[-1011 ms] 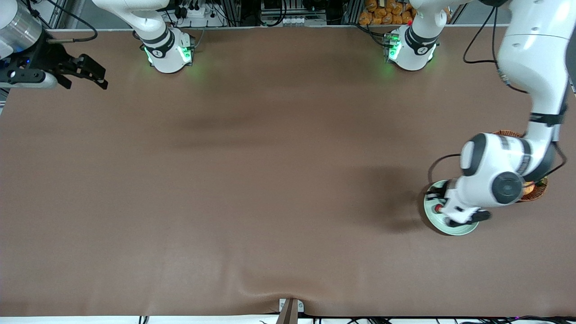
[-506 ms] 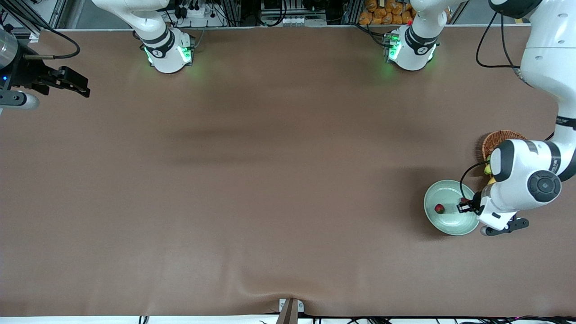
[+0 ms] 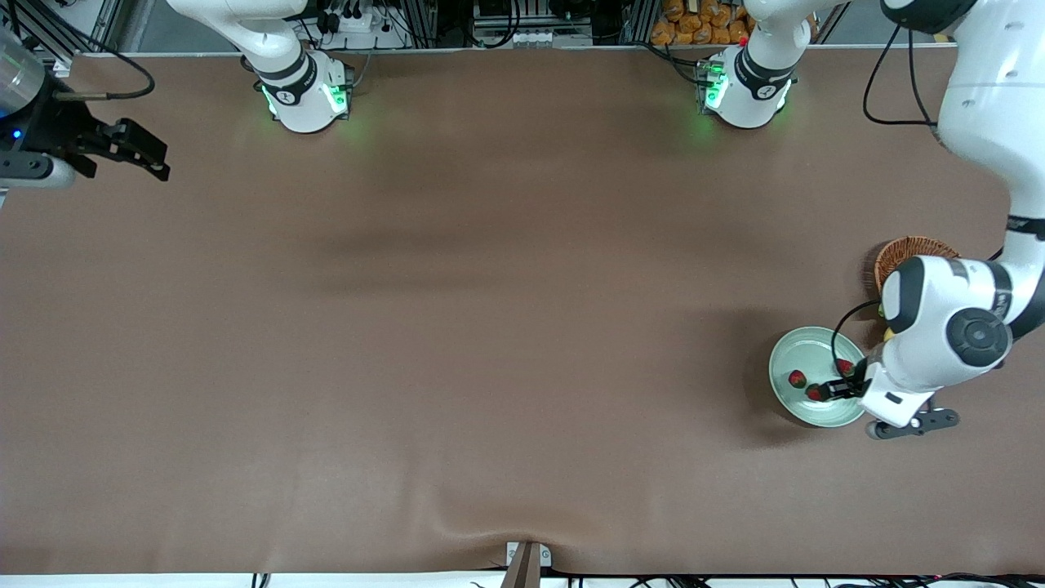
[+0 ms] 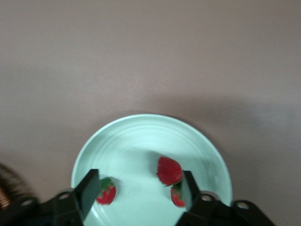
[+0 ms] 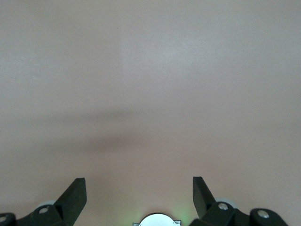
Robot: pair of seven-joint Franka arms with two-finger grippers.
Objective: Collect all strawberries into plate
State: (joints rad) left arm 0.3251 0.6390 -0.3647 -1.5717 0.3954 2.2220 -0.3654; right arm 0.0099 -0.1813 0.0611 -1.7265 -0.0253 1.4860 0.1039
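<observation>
The pale green plate [image 3: 790, 358] sits near the left arm's end of the table. Three strawberries lie in it: one [image 3: 797, 378] toward the table's middle, one [image 3: 815, 394] nearest the front camera, one [image 3: 844, 367] by the wrist. My left gripper [image 3: 834, 384] hangs low over the plate, open and holding nothing. In the left wrist view the plate [image 4: 141, 136] fills the lower half. One strawberry [image 4: 106, 193] lies by one finger, and two strawberries [image 4: 169, 170] [image 4: 177, 197] lie by the other, with my left gripper [image 4: 139, 190] spread around them. My right gripper [image 3: 143, 153] [image 5: 138, 193] waits open over bare table at the right arm's end.
A brown wicker basket [image 3: 910, 249] stands just farther from the front camera than the plate, mostly covered by the left arm; its edge [image 4: 3, 188] shows in the left wrist view. The two arm bases [image 3: 306, 94] [image 3: 743, 86] stand along the back edge.
The left gripper has opened over the plate, and two more strawberries now lie in it beside the first. The right gripper has shifted slightly at its end.
</observation>
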